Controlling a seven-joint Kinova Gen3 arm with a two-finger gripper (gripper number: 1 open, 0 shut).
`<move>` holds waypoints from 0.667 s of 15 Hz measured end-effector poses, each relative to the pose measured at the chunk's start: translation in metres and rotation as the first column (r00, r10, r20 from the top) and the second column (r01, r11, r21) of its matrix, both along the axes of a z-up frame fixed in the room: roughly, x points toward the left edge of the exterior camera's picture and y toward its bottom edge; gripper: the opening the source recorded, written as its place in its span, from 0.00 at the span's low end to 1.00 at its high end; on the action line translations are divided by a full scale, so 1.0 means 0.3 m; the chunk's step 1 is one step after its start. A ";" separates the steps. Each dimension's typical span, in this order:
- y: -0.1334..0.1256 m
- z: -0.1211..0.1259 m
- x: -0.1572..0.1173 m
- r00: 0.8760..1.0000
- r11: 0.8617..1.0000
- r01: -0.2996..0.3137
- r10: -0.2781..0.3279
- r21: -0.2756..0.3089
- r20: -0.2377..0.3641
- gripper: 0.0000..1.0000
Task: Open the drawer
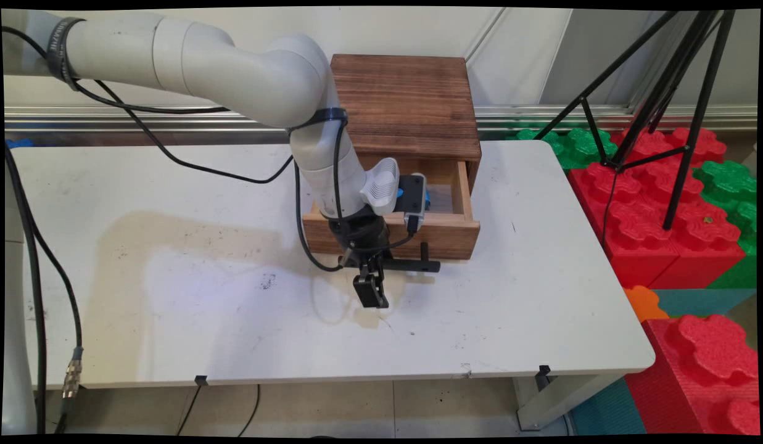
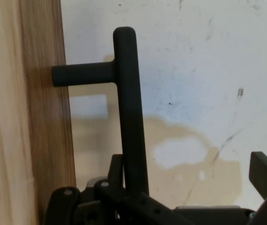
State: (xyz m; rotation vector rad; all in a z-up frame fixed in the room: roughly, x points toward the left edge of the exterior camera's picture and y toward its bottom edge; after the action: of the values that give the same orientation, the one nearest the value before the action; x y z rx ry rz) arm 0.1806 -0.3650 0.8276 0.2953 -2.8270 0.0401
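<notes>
A: Where is the end effector point(image 1: 372, 290) now?

B: It hangs low over the white surface point(image 1: 171, 296), just in front of the wooden drawer box point(image 1: 406, 105), which stands at the far edge near the middle. The drawer point(image 1: 446, 231) is pulled out toward the near edge.

A: Does it hold the black handle point(image 2: 129, 108)?

B: No. In the hand view the handle bar runs just beside one finger point(image 2: 114, 183), on its inner side, and the other finger point(image 2: 264, 176) is well apart from it. So the fingers are spread and the bar is between them, not clamped.

A: Does the finger touch the bar?

B: This I cannot tell; they overlap in the hand view, but maybe there is a small gap.

A: What is inside the drawer?

B: The wrist of the arm covers most of it, so I see only its pale wooden bottom.

A: And beside the surface?

B: Beyond the right edge are big red blocks point(image 1: 652, 203) and green blocks point(image 1: 726, 185) on the floor, and a black tripod point(image 1: 659, 92) stands on them.
</notes>
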 end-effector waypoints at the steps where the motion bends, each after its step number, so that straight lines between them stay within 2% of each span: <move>1: 0.007 0.000 -0.003 1.000 1.000 0.004 -0.004 -0.001 0.000 1.00; 10: 0.067 0.001 -0.023 1.000 1.000 0.025 -0.025 0.001 -0.006 1.00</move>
State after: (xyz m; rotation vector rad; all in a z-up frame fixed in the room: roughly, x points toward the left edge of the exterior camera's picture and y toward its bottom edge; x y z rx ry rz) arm 0.1735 -0.3448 0.8279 0.2602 -2.8243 0.0317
